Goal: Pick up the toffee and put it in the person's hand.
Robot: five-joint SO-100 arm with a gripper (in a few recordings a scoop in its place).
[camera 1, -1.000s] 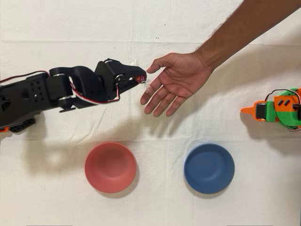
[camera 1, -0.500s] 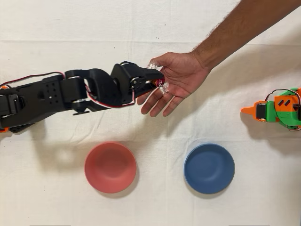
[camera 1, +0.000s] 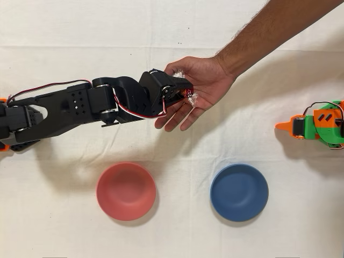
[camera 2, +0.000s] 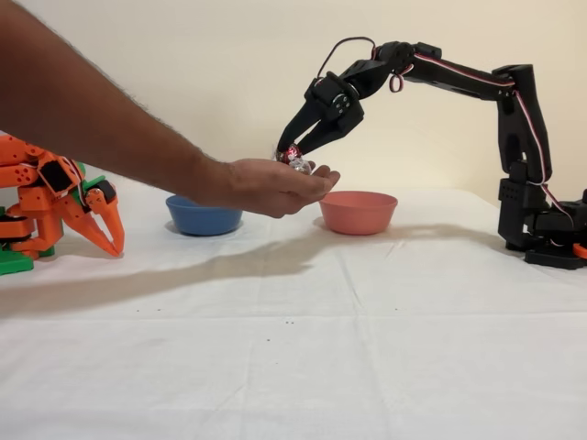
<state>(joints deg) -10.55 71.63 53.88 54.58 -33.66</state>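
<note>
The toffee (camera 1: 186,94) (camera 2: 292,153) is a small dark red foil sweet with clear twisted ends. My black gripper (camera 1: 184,92) (camera 2: 293,152) is shut on it, with the wrapper ends sticking out on either side. The gripper hangs directly over the palm of the person's hand (camera 1: 207,80) (camera 2: 266,188), which is held palm up above the table, its forearm reaching in from the upper right of the overhead view. In the fixed view the toffee sits just above the palm; I cannot tell whether it touches.
A red bowl (camera 1: 126,191) (camera 2: 358,213) and a blue bowl (camera 1: 239,192) (camera 2: 204,218) stand on the white cloth near the front edge in the overhead view. The idle orange arm (camera 1: 317,126) (camera 2: 55,206) rests at the right edge of that view.
My gripper has carried the toffee to the right, from beside the fingertips to over the palm. The hand has shifted slightly toward the gripper.
</note>
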